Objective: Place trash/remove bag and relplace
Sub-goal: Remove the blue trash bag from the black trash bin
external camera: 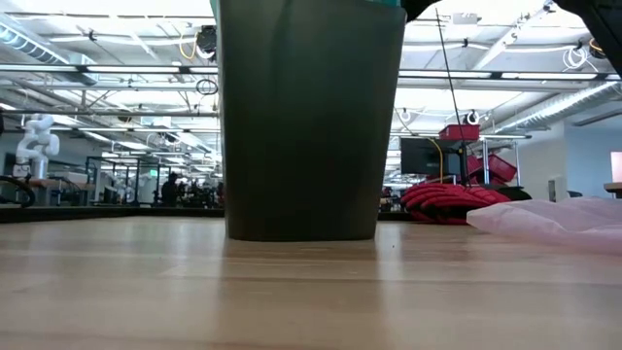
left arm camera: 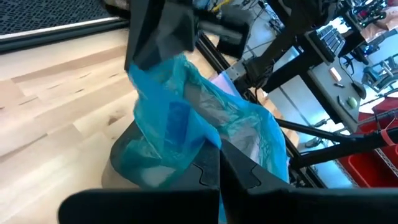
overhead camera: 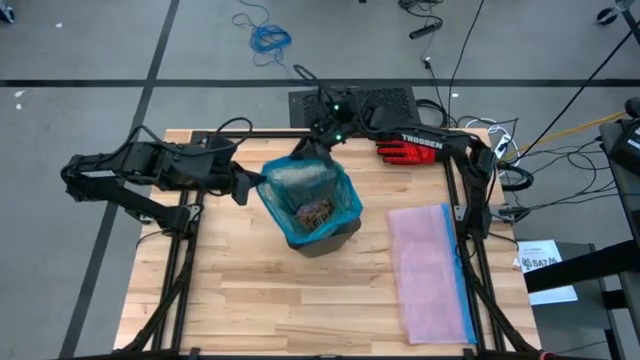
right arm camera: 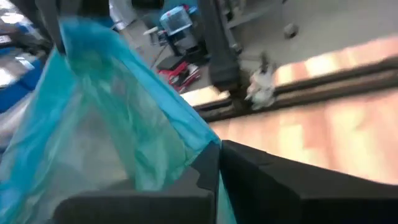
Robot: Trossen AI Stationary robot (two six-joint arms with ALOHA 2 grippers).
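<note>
Near the table's centre in the high view sits the dark bin [overhead camera: 322,238], lined with the teal bag [overhead camera: 340,195], and both grippers are on its rim already. The left gripper [overhead camera: 250,186] pinches the liner at about 9 o'clock on the rim, fingers fully closed on the plastic; its wrist view shows the teal film bunched right at the fingertips. The right gripper [overhead camera: 308,152] is at roughly 12 o'clock, also clamped down, and its own wrist view shows a sheet of the bag [right arm camera: 118,124] pulled up taut from between the fingers.

So the bag hangs below and between the two grips, and I'd guess the way out is straight up along the bin's tall axis. Both arms are equally close, neither needs to reach.

The liner is thin, see-through blue-green, crinkled, folded over the rim. The trash [overhead camera: 315,211], brownish crumpled wads, lies at the bottom inside it.

The pink spare bag [overhead camera: 428,270] lies flat at 4 o'clock from the bin, and a red glove [overhead camera: 405,151] sits at 2 o'clock.
</note>
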